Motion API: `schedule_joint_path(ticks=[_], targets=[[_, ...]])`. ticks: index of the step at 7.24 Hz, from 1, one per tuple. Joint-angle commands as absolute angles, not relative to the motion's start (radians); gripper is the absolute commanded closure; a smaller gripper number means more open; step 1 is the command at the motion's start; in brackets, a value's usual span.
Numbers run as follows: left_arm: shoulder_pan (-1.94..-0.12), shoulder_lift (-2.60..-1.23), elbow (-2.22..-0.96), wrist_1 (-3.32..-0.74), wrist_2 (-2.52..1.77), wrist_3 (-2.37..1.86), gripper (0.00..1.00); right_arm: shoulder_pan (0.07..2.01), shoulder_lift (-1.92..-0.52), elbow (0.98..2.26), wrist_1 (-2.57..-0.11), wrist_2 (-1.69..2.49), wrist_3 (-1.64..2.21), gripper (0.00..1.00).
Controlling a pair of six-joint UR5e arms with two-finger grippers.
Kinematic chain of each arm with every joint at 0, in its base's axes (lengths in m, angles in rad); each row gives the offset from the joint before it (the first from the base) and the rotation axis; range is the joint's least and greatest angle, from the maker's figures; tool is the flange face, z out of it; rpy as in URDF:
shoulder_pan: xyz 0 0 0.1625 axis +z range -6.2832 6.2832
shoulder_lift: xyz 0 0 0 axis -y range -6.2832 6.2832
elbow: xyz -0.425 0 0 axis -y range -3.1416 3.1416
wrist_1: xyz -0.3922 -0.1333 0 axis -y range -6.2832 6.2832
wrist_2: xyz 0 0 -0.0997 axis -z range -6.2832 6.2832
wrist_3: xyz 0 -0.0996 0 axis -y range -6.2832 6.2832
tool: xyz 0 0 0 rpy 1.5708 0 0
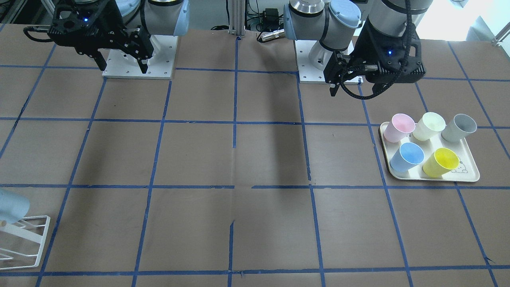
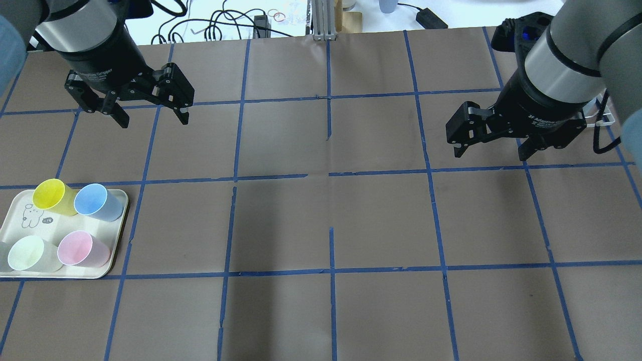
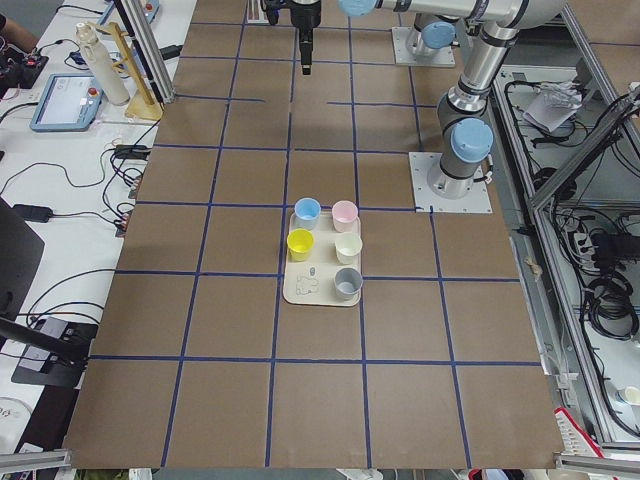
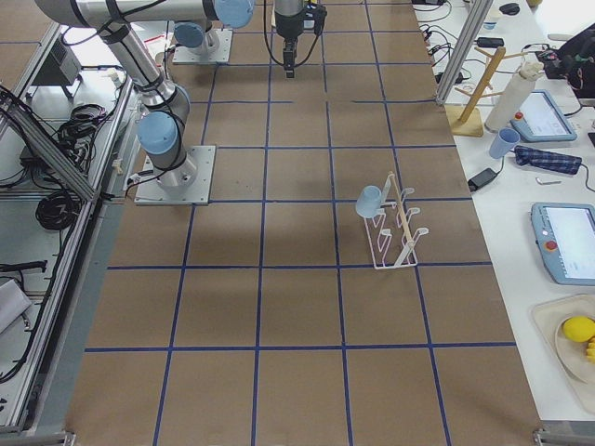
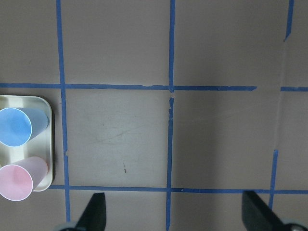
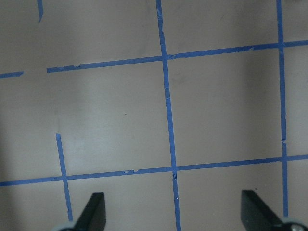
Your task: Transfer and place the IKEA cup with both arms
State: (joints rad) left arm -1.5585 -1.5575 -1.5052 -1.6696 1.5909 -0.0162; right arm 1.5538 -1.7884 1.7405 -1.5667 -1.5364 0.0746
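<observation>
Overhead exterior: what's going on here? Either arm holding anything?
Nothing is being handled. The left gripper and right gripper both hang open and empty above the taped table. The pale ice-blue IKEA cup is on the white wire rack at the robot's right end of the table. On the tray at its left end stand the sky-blue cup, yellow cup, pink cup, cream cup and grey cup.

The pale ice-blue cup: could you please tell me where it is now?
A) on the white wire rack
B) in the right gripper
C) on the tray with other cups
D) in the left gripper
A: the pale ice-blue cup sits tilted on the white wire rack, and the left gripper and the right gripper are both open and empty.
</observation>
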Motion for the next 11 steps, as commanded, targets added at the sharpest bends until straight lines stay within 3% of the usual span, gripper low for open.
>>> schedule_joint_path(ticks=[1,8,11], targets=[[-1.559,-1.563,-1.499,-1.675,1.597,-0.017,0.0,1.554,-1.787,1.74,-1.572,-1.537,0.074,0.0],[-1.559,-1.563,-1.493,-1.672,1.585,-0.035,0.0,1.536,-1.783,1.738,-1.574,-1.539,0.071,0.0],[-1.559,-1.568,-1.494,-1.672,1.592,-0.038,0.0,1.393,-1.752,1.74,-1.577,-1.532,-0.074,0.0]])
